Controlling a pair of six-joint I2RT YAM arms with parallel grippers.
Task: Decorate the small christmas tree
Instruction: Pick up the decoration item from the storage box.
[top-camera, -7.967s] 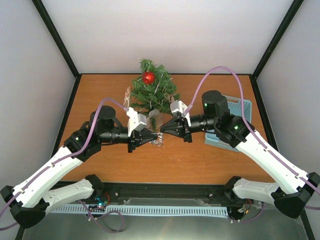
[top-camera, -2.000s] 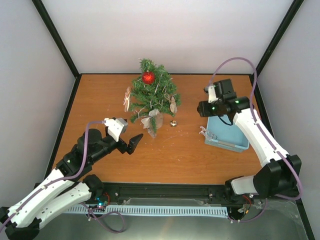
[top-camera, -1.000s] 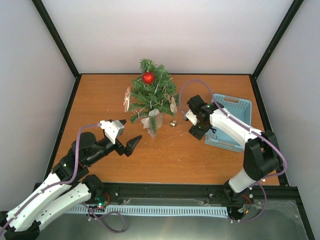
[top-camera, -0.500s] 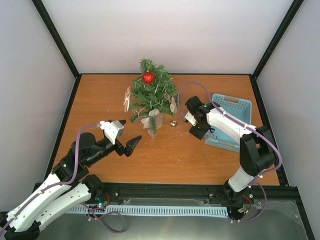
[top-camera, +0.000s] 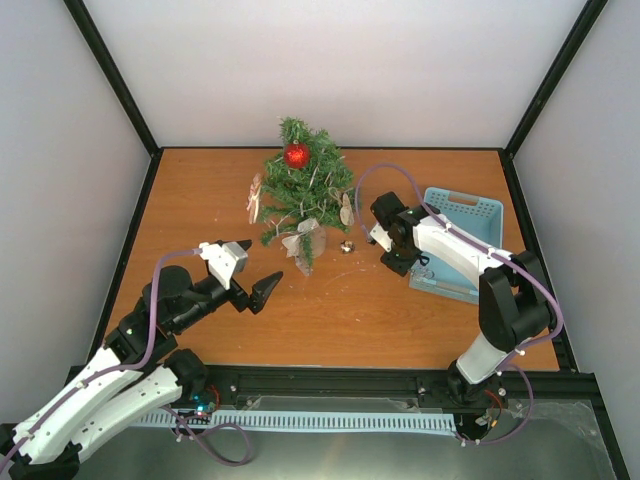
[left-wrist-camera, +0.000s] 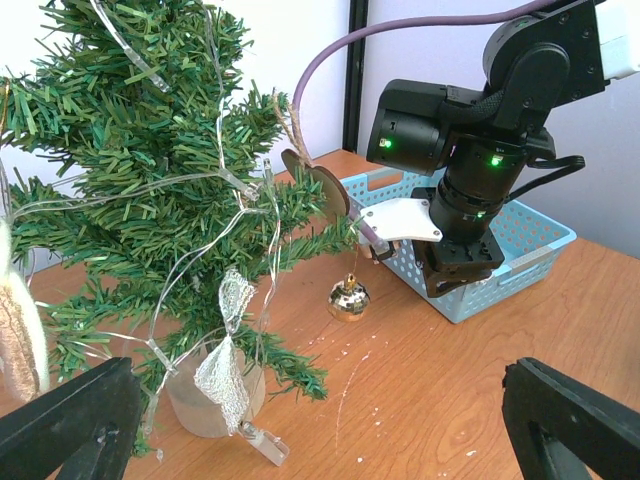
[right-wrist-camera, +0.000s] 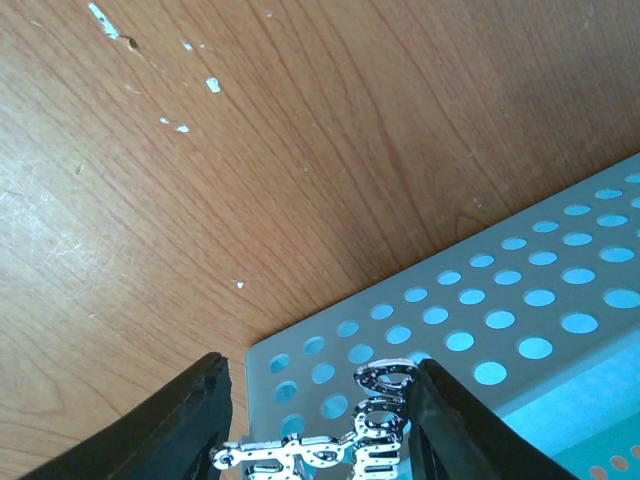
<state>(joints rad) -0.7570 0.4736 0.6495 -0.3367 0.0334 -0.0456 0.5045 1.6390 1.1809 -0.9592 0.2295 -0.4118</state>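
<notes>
right hand (right-wrist-camera: 320, 385) spread, empty, set astride silver ornament (right-wrist-camera: 350, 440) on blue basket (right-wrist-camera: 540, 320) corner for pickup | left hand (top-camera: 255, 270) likewise spread, empty, parked near small christmas tree (top-camera: 305, 190)

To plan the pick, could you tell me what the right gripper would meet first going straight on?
Likely the silver ornament at the corner of the basket, between the open fingers of the right gripper; the basket wall lies just behind, though depth is unclear.

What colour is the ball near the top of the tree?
The ball is red; top external view shows it best.
</notes>
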